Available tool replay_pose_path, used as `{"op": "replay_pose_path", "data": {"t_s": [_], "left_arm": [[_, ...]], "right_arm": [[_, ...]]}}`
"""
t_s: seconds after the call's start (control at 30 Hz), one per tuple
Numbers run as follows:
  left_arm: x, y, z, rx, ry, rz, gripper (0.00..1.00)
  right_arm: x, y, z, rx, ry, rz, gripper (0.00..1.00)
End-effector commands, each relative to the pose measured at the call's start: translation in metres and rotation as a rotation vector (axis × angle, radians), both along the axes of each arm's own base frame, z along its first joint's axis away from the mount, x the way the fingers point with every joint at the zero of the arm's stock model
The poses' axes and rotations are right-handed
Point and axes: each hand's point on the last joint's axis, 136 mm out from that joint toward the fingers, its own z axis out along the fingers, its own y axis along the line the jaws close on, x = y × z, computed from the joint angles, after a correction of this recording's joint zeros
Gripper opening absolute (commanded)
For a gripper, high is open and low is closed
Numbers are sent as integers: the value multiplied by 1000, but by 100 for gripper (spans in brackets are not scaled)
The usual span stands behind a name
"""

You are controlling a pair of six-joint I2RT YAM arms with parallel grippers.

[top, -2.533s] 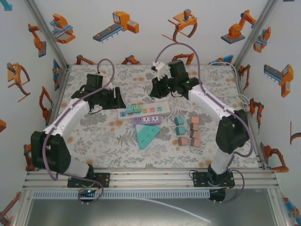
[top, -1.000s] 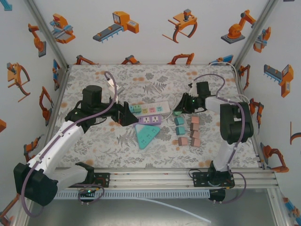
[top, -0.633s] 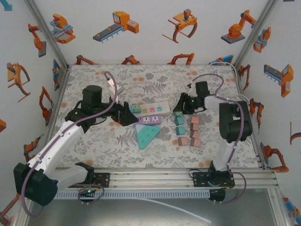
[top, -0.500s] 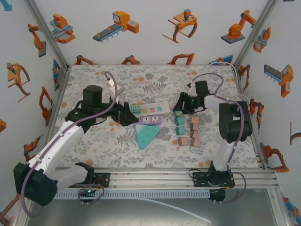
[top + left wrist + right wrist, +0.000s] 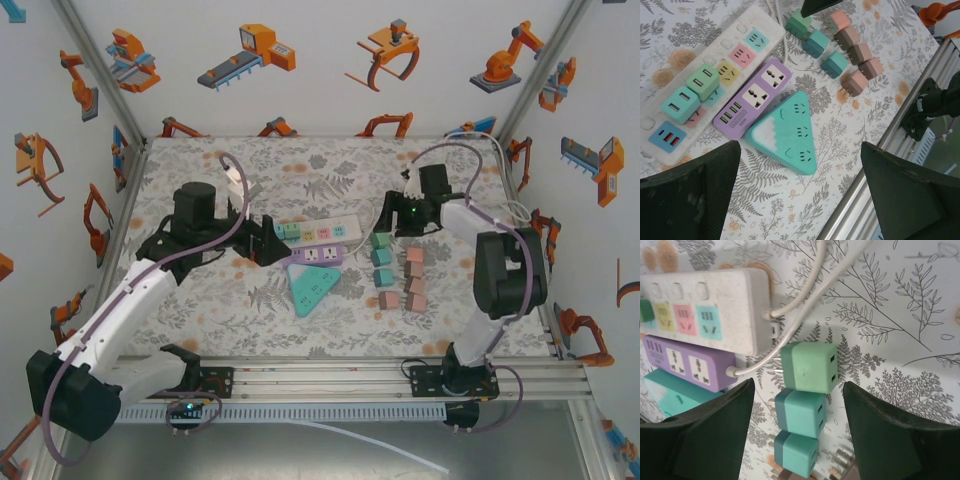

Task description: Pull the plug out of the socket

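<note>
My right gripper (image 5: 799,385): jaws stand apart and grip nothing. The fingers hover above and short of the green plug (image 5: 809,367) without touching it. That plug lies free on the table just off the cable end of the white power strip (image 5: 705,310), prongs turned toward the strip and out of any socket. Two teal plugs (image 5: 801,412) lie in line with it, farther from the strip.

My left gripper (image 5: 800,150): jaws spread wide and empty, hovering near the strip's opposite end. At that end a light green plug (image 5: 702,81) and a teal cube plug (image 5: 679,104) sit in the strip's sockets.

The purple strip (image 5: 752,97) lies just beside the white one. The teal triangular strip (image 5: 790,132) lies against the purple strip's far side.
</note>
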Motion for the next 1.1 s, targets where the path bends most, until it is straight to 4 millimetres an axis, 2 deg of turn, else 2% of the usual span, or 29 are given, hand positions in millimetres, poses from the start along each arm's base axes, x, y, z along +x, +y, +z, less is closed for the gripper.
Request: {"op": "replay_pose_path", "data": {"t_s": [0.0,0.2,0.27,0.37,0.47,0.6,0.8,0.9,1.07], "left_arm": [[10,14,-8,50,-10,101,97],[37,33,-23,99,65,255,99],[48,38,-26,90,94,302,94],[68,53,-33,87,121,404,89],[86,71,-47,88,176,504,84],[104,84,-67,87,258,580,78],[126,98,-101,123,343,652,70],[135,103,-116,153,372,676,62],[146,101,-136,193,412,664,54]], "right_arm": [[8,15,63,-36,-197,74,65],[-2,66,127,-152,-502,314,64],[-8,88,144,-175,-609,412,65],[-18,119,162,-203,-745,556,65],[-31,149,167,-211,-836,723,69],[-49,183,160,-160,-902,942,73],[-59,215,121,-191,-901,1206,75],[-66,228,101,-191,-921,1336,75],[-62,246,72,-184,-890,1407,74]]}}
